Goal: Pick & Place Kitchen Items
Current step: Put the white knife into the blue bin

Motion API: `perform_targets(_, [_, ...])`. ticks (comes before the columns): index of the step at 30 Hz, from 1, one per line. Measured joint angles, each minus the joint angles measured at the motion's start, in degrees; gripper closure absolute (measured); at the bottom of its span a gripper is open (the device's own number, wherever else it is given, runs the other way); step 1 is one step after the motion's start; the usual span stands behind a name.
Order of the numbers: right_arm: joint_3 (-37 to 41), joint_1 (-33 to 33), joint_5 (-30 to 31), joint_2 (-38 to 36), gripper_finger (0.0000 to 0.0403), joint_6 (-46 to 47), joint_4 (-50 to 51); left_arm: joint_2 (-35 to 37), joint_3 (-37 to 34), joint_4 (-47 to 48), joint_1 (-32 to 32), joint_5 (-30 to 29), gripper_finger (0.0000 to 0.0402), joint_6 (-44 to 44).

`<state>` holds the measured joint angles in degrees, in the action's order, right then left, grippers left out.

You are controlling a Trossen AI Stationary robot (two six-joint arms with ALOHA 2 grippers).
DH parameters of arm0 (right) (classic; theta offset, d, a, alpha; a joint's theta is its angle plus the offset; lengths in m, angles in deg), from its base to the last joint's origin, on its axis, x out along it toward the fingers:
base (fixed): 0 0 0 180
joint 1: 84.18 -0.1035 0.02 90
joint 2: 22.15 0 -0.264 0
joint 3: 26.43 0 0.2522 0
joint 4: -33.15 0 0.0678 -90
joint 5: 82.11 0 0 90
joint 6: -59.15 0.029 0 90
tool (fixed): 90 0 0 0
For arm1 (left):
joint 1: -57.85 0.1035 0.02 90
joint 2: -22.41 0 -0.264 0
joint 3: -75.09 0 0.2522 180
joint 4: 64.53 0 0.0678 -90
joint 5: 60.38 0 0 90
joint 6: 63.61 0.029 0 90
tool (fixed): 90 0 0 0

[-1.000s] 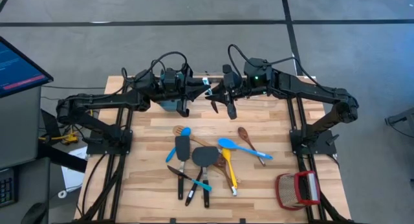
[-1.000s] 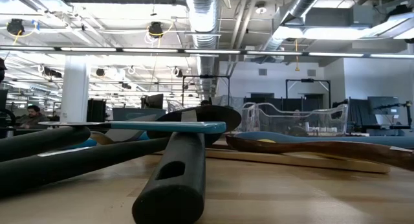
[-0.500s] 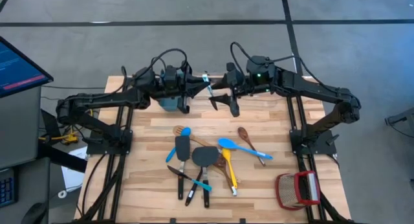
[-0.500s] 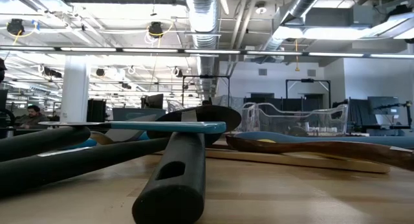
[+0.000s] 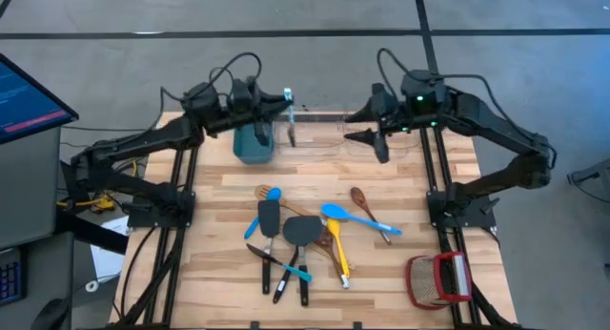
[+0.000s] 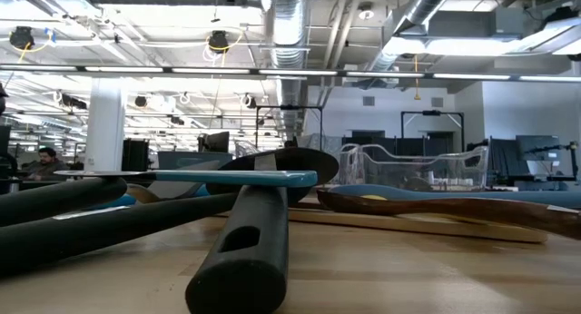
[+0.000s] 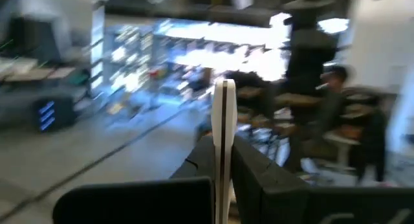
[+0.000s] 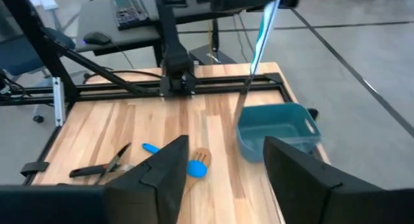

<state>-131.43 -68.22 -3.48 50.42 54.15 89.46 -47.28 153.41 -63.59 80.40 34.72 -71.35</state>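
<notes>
Pale wood-plank tabletop (image 5: 381, 282) on a black frame, set on grey floor crossed by dark lines. Kitchen utensils (image 5: 303, 237) heaped at centre: black spatulas, wooden spoons, blue and yellow silicone spoons, handles crossing. Red-and-tan woven basket (image 5: 438, 278) at the near right corner. Teal bin (image 5: 252, 144) at the far left edge, clear container (image 5: 315, 139) just beside it. Left gripper (image 5: 286, 109) raised over the far edge near the bin, fingers clamped on a thin blue-and-white utensil (image 5: 289, 115) held roughly upright. Right gripper (image 5: 367, 132) raised over the far right of the tabletop, fingers spread, holding nothing. Monitor (image 5: 29, 92) left of the table. Low view: open hall beyond, exposed silver ducts (image 6: 290, 24), strip lighting, white column (image 6: 104, 123), workstations with dark screens, seated person (image 6: 41, 160) far left.
</notes>
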Motion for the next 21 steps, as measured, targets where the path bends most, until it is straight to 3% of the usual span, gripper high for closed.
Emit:
perform_targets(11, [0.00,0.67,1.15,-1.51,0.0294,0.02,2.68,3.56,0.00,18.13,13.87,-5.11,0.0397,-1.60])
perform_targets(21, [0.02,0.67,1.17,2.49,0.0305,0.02,5.76,-4.07,-0.02,23.43,20.50,-5.65,0.0396,-1.59])
